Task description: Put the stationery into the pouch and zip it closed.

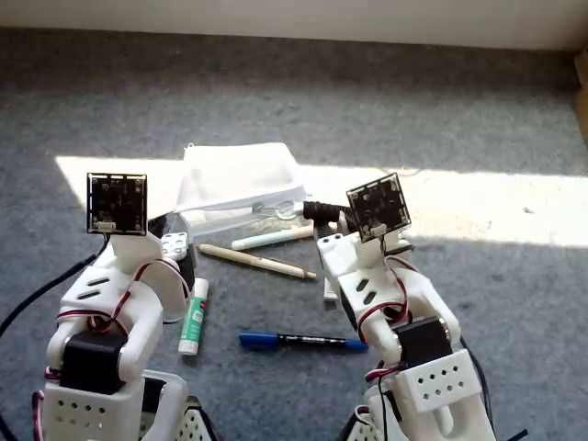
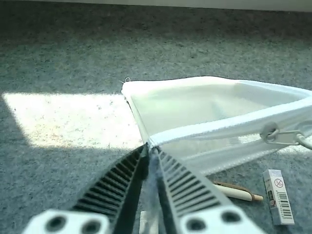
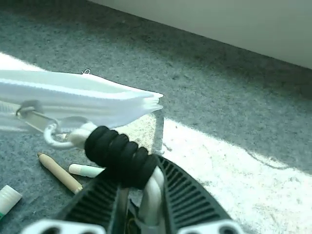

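Lighting is uneven. A hard sunlit band (image 1: 478, 207) crosses the grey carpet (image 1: 367, 101). The carpet on both sides of it lies in dull shade. The white pouch (image 1: 234, 175) sits within the band and glares, its surface detail nearly washed out. The black zip pull (image 3: 122, 158) reads dark and flat in the right wrist view.

The white mesh pouch (image 1: 237, 184) lies on grey carpet (image 1: 413, 119), mouth open, one corner pinched in the left claw (image 2: 149, 150). The black zip pull, clamped in the right claw (image 3: 140, 170), sits at its zipper ring. Nearby lie a pale marker (image 1: 271, 239), beige pen (image 1: 257, 261), glue stick (image 1: 194, 316) and blue marker (image 1: 303, 341).
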Controlling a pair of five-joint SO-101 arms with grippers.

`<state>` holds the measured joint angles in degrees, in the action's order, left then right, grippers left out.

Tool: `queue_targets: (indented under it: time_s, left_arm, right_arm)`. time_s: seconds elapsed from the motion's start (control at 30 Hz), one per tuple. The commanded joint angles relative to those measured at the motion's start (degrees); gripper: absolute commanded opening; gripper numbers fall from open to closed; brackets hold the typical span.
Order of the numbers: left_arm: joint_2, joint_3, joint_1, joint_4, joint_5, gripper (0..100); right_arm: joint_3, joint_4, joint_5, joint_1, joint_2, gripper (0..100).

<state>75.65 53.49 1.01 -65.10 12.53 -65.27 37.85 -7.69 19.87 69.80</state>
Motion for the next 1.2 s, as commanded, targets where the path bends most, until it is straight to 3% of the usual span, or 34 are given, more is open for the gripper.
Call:
queue_targets:
  time_s: [0.0,0.23,0.5,0.73,1.17]
  left_arm:
    - [0.57,-0.40,2.15,0.09,-0.35,1]
    - [0.57,-0.40,2.15,0.09,-0.35,1]
    - [0.57,-0.40,1.80,0.09,-0.35,1]
    - [0.04,-0.13,1.71,-0.26,0.26,20]
    - [0.04,3.21,-2.51,0.35,1.58,21]
  right_arm:
    - [2.77,-1.19,0.09,-4.53,1.19,0.5]
    - [2.77,-2.77,4.57,-8.75,1.19,0.5]
    - [2.77,-2.77,5.71,-8.75,1.19,0.5]
    - [2.86,-2.68,5.71,-6.81,1.19,0.5]
    - [3.12,-2.68,5.71,-5.14,1.19,0.5]
